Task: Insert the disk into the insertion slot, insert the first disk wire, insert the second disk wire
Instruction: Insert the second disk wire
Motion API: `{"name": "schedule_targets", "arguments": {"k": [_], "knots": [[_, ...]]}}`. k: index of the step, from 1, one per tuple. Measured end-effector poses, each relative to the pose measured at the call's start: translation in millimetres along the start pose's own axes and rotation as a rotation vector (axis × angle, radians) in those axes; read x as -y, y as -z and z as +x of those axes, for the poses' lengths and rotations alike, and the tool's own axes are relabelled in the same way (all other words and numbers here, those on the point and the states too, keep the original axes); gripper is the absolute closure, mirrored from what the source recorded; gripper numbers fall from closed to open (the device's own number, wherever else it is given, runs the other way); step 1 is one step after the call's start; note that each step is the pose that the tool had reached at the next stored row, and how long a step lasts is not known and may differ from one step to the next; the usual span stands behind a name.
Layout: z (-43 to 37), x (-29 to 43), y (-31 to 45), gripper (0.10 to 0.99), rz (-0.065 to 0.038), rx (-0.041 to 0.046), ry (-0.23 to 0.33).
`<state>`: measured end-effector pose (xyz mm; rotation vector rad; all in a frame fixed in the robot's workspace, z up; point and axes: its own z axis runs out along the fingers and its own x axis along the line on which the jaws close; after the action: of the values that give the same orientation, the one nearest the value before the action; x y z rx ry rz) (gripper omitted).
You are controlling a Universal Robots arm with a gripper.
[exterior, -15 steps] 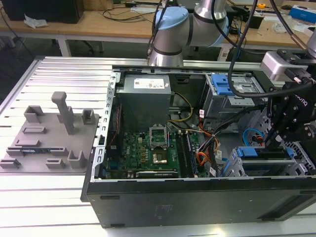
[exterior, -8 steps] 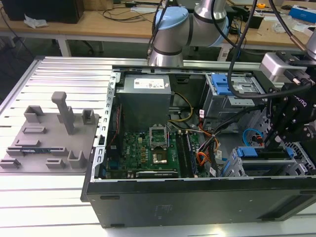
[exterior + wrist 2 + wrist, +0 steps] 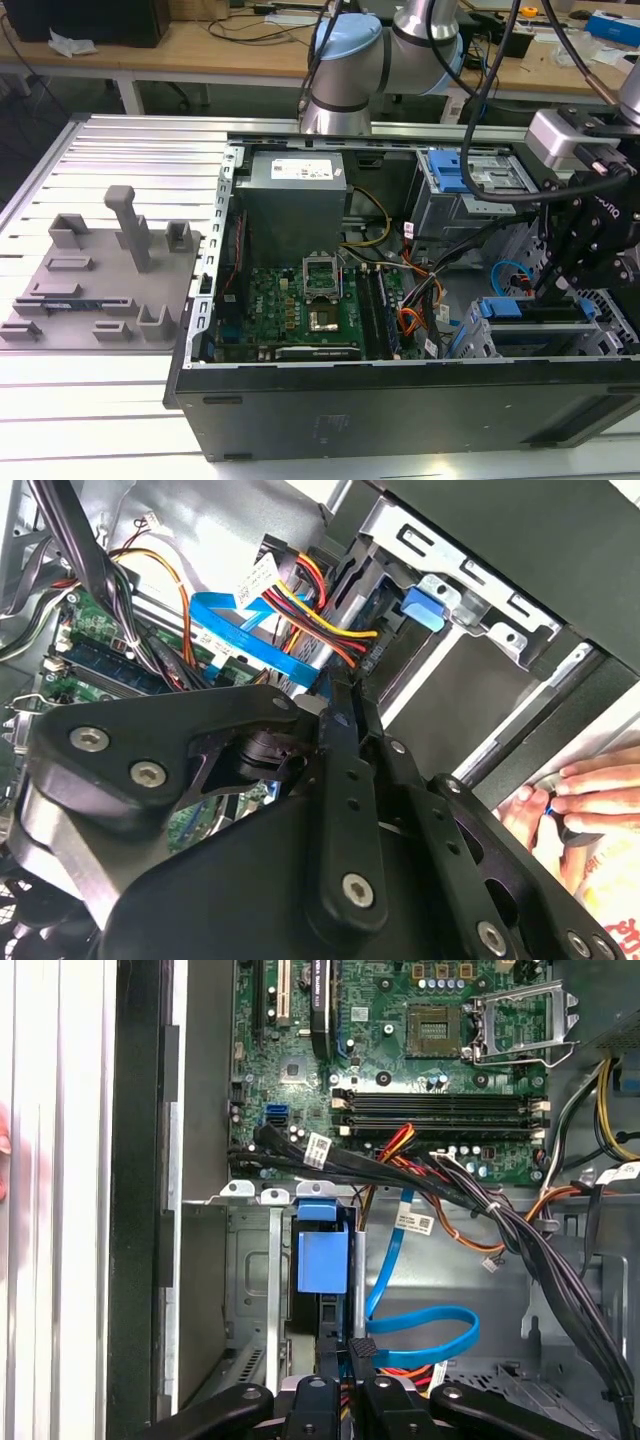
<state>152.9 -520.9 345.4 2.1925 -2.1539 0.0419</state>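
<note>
The gripper (image 3: 556,290) hangs over the near corner of the open computer case (image 3: 400,410), at the exterior view's right. Its black fingers (image 3: 362,1355) stand close together on a small black connector (image 3: 362,1346) at the back end of the disk (image 3: 322,1260), so it seems clamped on this plug, but the contact itself is partly hidden.

The disk sits already inside the insertion slot (image 3: 250,1260), the grey metal cage beside the case's front wall. In the first wrist view its blue carrier frame lies between the cage walls, with very little room on each side. In the exterior view the same blue frame (image 3: 500,308) shows just beside the fingers.

A flat blue cable (image 3: 420,1325) makes a loop near the connector, and a bundle of red, yellow and black wires (image 3: 320,605) passes close above the fingers in the second wrist view. A thick black cable bundle (image 3: 480,1205) crosses between the motherboard (image 3: 400,1050) and the cage, so free space around the gripper is narrow.

A person's hand (image 3: 580,790) rests outside the case edge, apart from the gripper.
</note>
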Motion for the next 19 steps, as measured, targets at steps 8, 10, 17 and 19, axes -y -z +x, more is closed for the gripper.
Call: {"name": "schedule_targets", "arguments": {"k": [8,10,17,19], "knots": [[-0.2,0.1,-2.0,0.925,0.001,-0.0006,0.019],[-0.2,0.1,-2.5,0.925,0.002,-0.0007,0.023],[-0.1,0.1,-7.0,0.925,0.003,-0.0021,0.04],[0.1,0.2,-9.0,0.925,0.003,-0.0018,0.044]]}}
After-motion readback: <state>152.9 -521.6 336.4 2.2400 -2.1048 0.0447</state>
